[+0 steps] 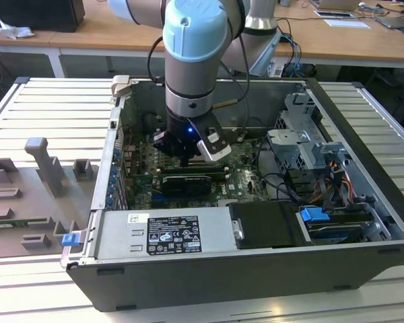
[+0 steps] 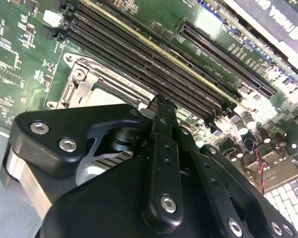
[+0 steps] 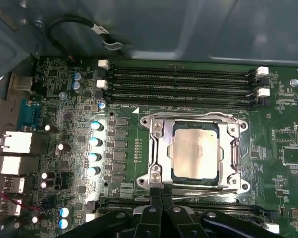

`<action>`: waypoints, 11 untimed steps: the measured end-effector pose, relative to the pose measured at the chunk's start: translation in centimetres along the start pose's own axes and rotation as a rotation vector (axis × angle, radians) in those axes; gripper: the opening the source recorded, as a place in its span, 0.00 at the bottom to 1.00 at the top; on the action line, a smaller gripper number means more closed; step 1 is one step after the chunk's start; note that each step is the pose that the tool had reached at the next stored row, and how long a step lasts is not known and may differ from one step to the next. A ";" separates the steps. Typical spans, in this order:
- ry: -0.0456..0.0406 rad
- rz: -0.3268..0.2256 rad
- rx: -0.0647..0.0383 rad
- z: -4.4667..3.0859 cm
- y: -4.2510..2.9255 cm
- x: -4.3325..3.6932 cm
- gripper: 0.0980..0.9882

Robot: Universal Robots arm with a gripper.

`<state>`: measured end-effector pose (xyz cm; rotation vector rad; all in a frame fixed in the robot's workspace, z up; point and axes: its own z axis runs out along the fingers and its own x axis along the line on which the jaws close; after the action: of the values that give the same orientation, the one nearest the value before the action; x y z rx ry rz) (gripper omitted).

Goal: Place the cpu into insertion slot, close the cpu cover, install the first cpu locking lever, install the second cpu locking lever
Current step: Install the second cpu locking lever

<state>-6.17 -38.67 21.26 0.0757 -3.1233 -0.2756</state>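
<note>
The cpu [image 3: 195, 150] already sits in the insertion slot [image 3: 175, 173], with the cpu cover [image 3: 160, 148] folded flat around it on the green board [image 3: 124, 148]. A thin lever [image 3: 203, 195] runs along the socket's near edge, right at the tips of the gripper [image 3: 160, 194], whose fingers are pressed together, holding nothing. The levers look like what's left.
</note>
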 end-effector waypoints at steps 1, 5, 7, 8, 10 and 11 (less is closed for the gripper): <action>-0.0001 -0.001 -0.001 0.08 -0.01 0.05 0.01; -0.0024 -0.005 -0.014 0.45 -0.06 0.62 0.01; -0.0033 -0.008 -0.021 0.61 -0.07 0.80 0.01; -0.0036 -0.009 -0.024 0.68 -0.08 0.84 0.01; -0.0039 -0.011 -0.030 0.82 -0.10 0.95 0.01; -0.0043 -0.013 -0.034 0.94 -0.12 1.01 0.01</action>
<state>-7.18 -38.67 20.32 0.0959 -3.1222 -0.3296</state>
